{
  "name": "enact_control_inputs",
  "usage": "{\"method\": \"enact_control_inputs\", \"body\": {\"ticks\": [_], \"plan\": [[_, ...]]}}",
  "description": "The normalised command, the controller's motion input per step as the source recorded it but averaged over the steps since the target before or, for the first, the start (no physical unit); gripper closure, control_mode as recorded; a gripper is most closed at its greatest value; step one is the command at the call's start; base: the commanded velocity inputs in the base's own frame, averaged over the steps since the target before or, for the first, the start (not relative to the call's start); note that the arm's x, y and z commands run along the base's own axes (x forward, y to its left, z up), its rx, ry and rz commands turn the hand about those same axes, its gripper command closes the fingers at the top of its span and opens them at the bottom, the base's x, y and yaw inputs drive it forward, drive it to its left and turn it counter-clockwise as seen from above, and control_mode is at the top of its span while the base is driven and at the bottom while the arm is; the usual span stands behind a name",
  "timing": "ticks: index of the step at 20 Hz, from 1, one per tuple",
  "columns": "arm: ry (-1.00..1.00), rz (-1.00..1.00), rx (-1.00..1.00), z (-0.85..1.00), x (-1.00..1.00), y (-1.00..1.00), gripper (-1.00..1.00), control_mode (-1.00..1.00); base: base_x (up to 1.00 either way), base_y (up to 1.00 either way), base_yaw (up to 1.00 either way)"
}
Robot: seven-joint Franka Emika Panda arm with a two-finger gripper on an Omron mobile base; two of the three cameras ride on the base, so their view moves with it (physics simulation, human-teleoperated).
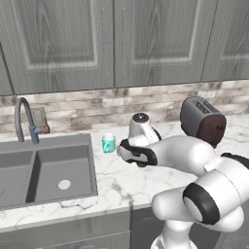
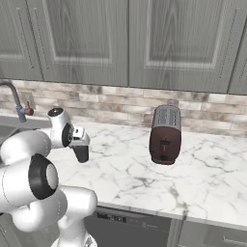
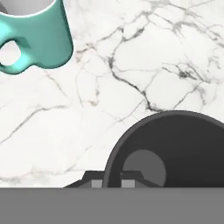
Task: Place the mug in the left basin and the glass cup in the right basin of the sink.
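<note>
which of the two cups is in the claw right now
The dark glass cup, the handleless tumbler: the claw is shut on its rim. The teal mug, with its white band and handle, stands apart on the marble counter beside the sink.

Veined white marble counter (image 1: 121,180), matt grey metal sink (image 1: 48,151), wood-grain cabinets (image 1: 63,44)

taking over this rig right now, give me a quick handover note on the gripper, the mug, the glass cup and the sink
Gripper: shut on the glass cup, whose rim and dark inside show from above in the hand view.
Mug: upright on the marble counter, to the right of the sink, untouched.
Sink: both basins look bare apart from the drains.
Done: glass cup gripped.
Left: carry the glass cup to the right basin and release it, then fetch the mug and set it in the left basin.
</note>
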Motion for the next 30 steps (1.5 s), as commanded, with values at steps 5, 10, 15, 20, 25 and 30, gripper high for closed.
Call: {"method": "enact_control_inputs", "body": {"ticks": [5,10,15,20,25,30], "plan": [[-0.02,0.05,0.0,0.0,0.0,0.57,1.0,-1.0,0.0,0.0,0.0],[0.0,0.03,0.0,0.0,0.11,0.56,1.0,-1.0,0.0,0.0,0.0],[0.0,0.0,0.0,0.0,0.07,0.59,1.0,-1.0,0.0,0.0,0.0],[-0.02,0.0,0.0,0.03,0.0,0.58,1.0,-1.0,0.0,0.0,0.0],[-0.03,0.0,0.0,0.08,0.0,0.56,1.0,-1.0,0.0,0.0,0.0],[-0.03,0.0,0.0,0.07,0.05,0.5,1.0,-1.0,0.0,0.0,0.0]]}}
